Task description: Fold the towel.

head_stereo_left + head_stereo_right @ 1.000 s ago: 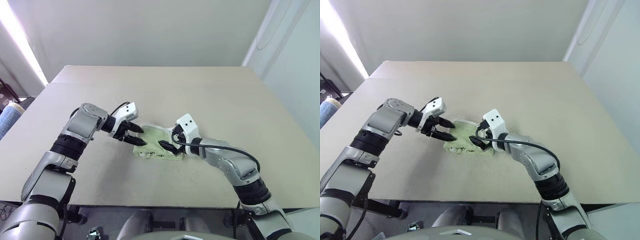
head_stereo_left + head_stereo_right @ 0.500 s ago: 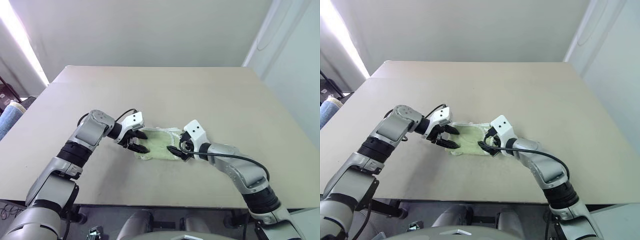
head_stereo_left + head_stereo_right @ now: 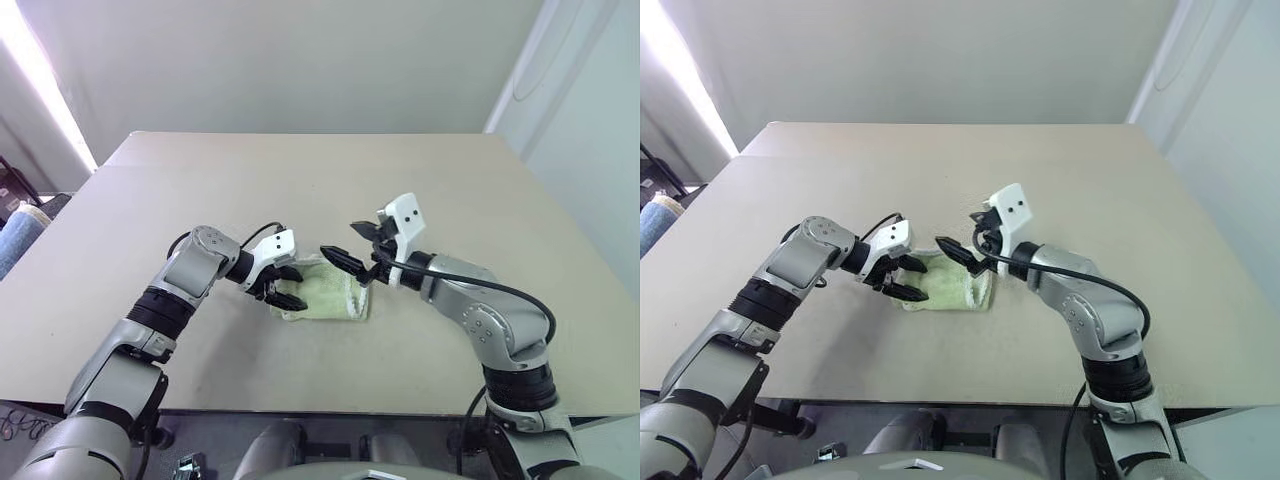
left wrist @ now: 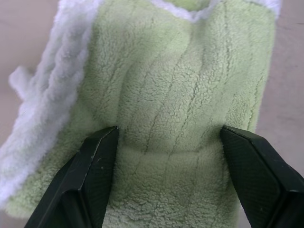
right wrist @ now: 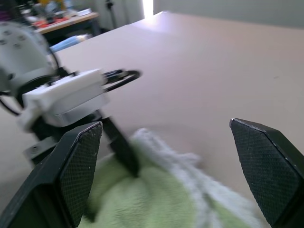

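Note:
The towel (image 3: 328, 293), lime-green terry with white edging, lies folded into a small rectangle on the tan table (image 3: 400, 180). My left gripper (image 3: 291, 287) is open at the towel's left edge. Its two black fingertips rest spread apart on the pile, which the left wrist view shows up close as the towel (image 4: 175, 104). My right gripper (image 3: 341, 241) hovers open and empty just above the towel's far right corner, pointing toward the left gripper. In the right wrist view the towel (image 5: 156, 204) lies below its fingers and the left gripper's fingers (image 5: 121, 148) press on it.
A rolled blue-and-beige fabric (image 3: 14, 236) sits off the table's left side. The table's front edge (image 3: 330, 408) runs close below the towel. Bare tabletop stretches behind and to both sides.
My right gripper has let go of the towel's right edge and risen above it, open. My left gripper has settled slightly lower onto the towel's left side.

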`<state>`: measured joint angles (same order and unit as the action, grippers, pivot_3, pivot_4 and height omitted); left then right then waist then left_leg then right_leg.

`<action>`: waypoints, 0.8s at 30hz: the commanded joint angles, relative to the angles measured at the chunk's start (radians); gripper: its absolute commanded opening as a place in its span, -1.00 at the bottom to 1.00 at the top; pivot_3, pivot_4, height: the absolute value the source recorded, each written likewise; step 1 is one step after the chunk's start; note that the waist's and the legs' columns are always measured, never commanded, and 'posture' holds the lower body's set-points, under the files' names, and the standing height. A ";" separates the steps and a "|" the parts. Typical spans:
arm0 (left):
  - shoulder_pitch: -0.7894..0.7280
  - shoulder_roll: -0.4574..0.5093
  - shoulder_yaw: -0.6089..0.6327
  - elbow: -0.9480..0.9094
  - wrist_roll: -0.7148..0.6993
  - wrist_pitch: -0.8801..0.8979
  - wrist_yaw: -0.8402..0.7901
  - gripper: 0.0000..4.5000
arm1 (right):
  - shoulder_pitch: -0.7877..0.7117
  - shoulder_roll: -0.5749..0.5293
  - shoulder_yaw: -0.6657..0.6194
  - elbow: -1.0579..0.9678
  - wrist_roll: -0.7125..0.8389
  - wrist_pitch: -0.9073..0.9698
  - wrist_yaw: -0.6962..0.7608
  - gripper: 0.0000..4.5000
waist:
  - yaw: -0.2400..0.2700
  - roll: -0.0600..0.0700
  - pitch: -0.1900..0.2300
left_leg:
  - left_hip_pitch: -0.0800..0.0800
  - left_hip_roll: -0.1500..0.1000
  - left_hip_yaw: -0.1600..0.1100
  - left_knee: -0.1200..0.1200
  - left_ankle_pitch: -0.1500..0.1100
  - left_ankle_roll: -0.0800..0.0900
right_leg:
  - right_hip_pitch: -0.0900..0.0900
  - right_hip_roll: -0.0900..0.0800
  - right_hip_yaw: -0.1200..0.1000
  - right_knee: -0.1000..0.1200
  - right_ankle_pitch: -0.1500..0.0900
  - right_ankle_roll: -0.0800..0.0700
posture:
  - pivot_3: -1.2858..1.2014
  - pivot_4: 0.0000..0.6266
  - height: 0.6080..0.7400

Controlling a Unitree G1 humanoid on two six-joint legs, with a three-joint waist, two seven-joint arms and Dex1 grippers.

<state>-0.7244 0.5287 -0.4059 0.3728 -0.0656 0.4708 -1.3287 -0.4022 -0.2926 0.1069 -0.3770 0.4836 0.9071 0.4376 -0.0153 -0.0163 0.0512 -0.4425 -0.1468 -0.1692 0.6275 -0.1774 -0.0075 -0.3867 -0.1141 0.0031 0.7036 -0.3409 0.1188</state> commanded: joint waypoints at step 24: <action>-0.084 -0.003 0.125 0.106 -0.097 -0.069 -0.083 0.60 | 0.115 -0.089 0.095 0.056 -0.171 -0.144 0.077 1.00 | 0.002 0.000 0.000 | 0.000 0.000 0.000 0.001 0.000 0.000 | 0.001 0.001 0.000 0.000 0.001 0.000 | 0.03 -1.00 0.28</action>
<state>-0.7559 0.5132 -0.3399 0.5115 -0.1072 0.3710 -1.3845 -0.2779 -0.3761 0.2779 -0.2376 0.2606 0.7598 0.4976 -0.0136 -0.0159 0.0508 -0.4427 -0.1467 -0.1695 0.6284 -0.1776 -0.0078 -0.3868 -0.1134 0.0030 0.7037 -0.3401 0.1186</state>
